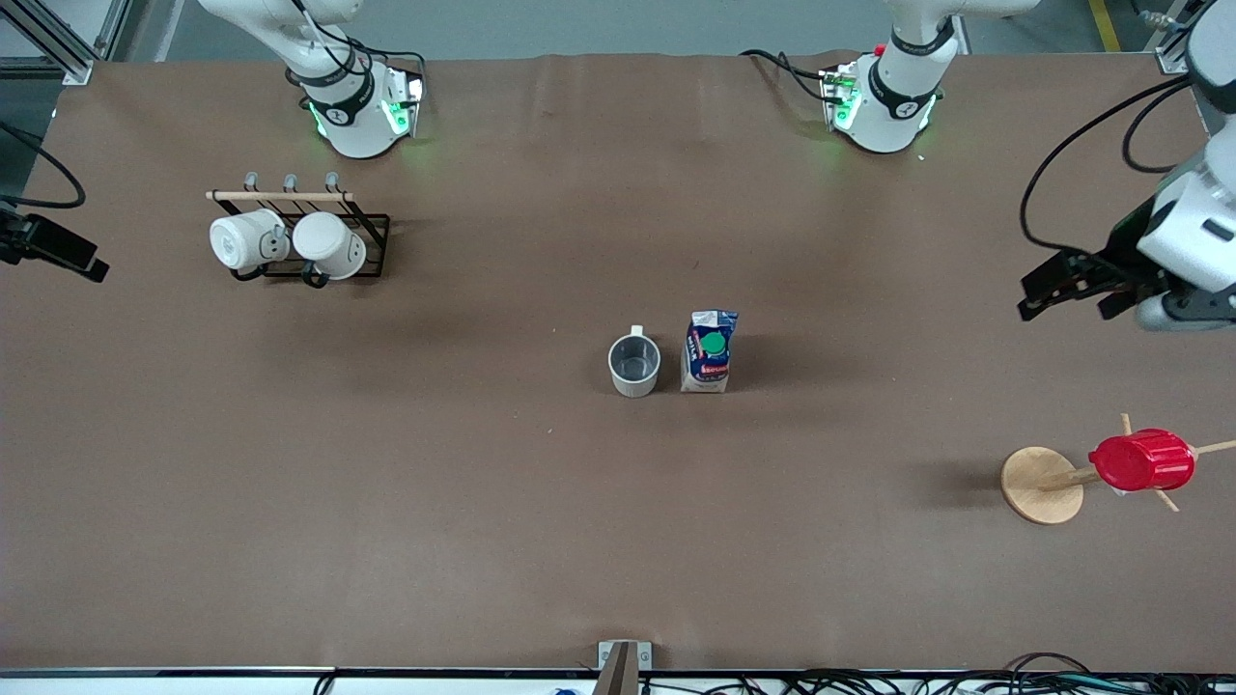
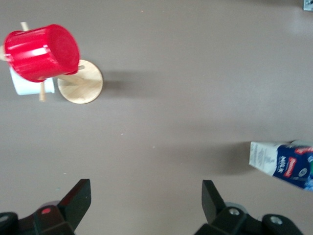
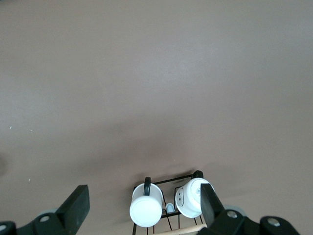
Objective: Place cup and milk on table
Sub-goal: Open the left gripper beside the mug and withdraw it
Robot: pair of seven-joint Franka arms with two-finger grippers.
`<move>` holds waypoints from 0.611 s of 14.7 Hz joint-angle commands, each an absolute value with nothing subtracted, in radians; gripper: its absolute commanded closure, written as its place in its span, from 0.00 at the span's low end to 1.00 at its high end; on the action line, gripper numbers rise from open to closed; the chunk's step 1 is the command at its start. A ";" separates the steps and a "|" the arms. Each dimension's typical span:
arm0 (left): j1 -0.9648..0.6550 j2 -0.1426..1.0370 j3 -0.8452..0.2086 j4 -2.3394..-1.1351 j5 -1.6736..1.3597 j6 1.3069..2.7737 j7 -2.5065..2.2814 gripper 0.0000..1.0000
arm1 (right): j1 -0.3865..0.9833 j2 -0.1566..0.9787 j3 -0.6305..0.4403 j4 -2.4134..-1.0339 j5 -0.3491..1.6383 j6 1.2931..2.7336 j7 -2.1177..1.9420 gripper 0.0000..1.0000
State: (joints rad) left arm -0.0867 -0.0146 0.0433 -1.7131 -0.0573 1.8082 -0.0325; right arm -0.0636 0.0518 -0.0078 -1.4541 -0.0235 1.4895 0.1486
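The cup [image 1: 634, 365], off-white with a grey inside, stands upright on the brown table [image 1: 483, 502] near its middle. The milk [image 1: 710, 349], a blue-and-white carton with a green cap, stands right beside the cup, toward the left arm's end. It also shows in the left wrist view [image 2: 282, 164]. My left gripper [image 1: 1062, 290] is open and empty in the air at the left arm's end of the table; the left wrist view shows its wide gap [image 2: 146, 200]. My right gripper [image 3: 143, 199] is open and empty, high over the mug rack; its fingers show at the left edge of the front view.
A black wire rack [image 1: 372, 232] with two bright white mugs [image 1: 246, 239] [image 1: 330, 243] stands near the right arm's base. A red ribbed cup [image 1: 1142, 460] hangs on a wooden peg stand [image 1: 1041, 485] at the left arm's end, nearer to the front camera.
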 commanded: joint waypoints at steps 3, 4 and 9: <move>-0.097 -0.041 0.043 -1.741 -0.032 1.778 -0.031 0.00 | -0.078 0.028 -0.003 -1.479 -0.009 1.491 0.137 0.00; -0.097 -0.041 0.041 -1.740 -0.029 1.778 -0.020 0.00 | -0.078 0.028 -0.003 -1.479 -0.009 1.490 0.137 0.00; -0.092 -0.029 0.043 -1.657 -0.040 1.697 -0.023 0.00 | -0.074 0.029 -0.003 -1.479 -0.009 1.490 0.137 0.00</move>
State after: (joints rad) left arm -0.0914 -0.0279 0.0410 -1.6996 -0.0501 1.7637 -0.0233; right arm -0.0655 0.0518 -0.0085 -1.4542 -0.0235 1.4886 0.1480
